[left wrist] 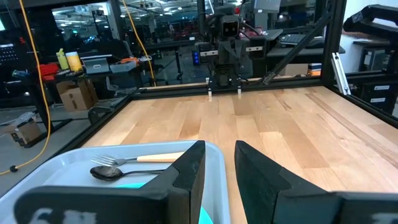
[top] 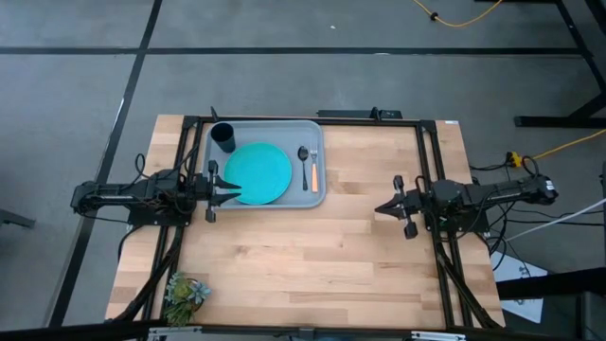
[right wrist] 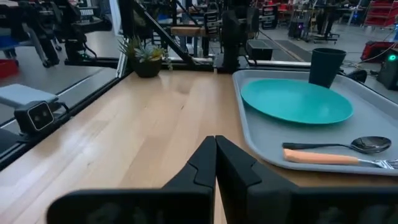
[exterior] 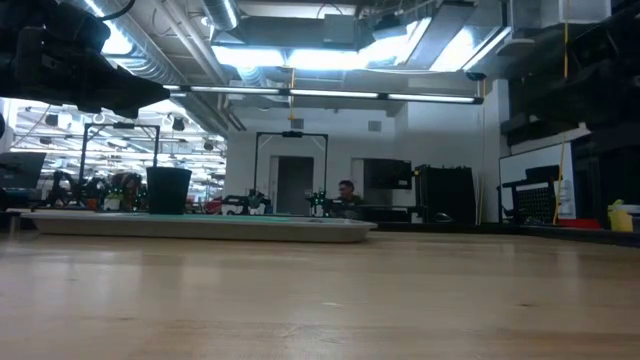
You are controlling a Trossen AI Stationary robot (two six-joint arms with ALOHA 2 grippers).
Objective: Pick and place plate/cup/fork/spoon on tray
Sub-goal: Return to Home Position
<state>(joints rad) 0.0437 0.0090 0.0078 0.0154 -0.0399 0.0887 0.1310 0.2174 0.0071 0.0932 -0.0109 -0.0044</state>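
Note:
The grey-blue tray [top: 316, 194] lies at the table's far left. On it rest the teal plate [top: 258, 172], the dark cup [top: 223, 137] upright at its far left corner, and the dark spoon [top: 303, 154] beside the orange-handled fork [top: 313, 172] on its right side. My left gripper [top: 233, 192] hovers level over the tray's left edge, by the plate's rim. It is open, with nothing between its fingers [left wrist: 189, 168]. My right gripper [top: 380, 208] is shut and holds nothing, over bare wood right of the tray; its wrist view shows the plate [right wrist: 295, 99].
A small potted plant [top: 186, 292] stands at the near left corner. Dark frame rails [top: 431, 170] run along the table's left and right sides. Bare wood [top: 312, 256] stretches between the arms and toward the near edge.

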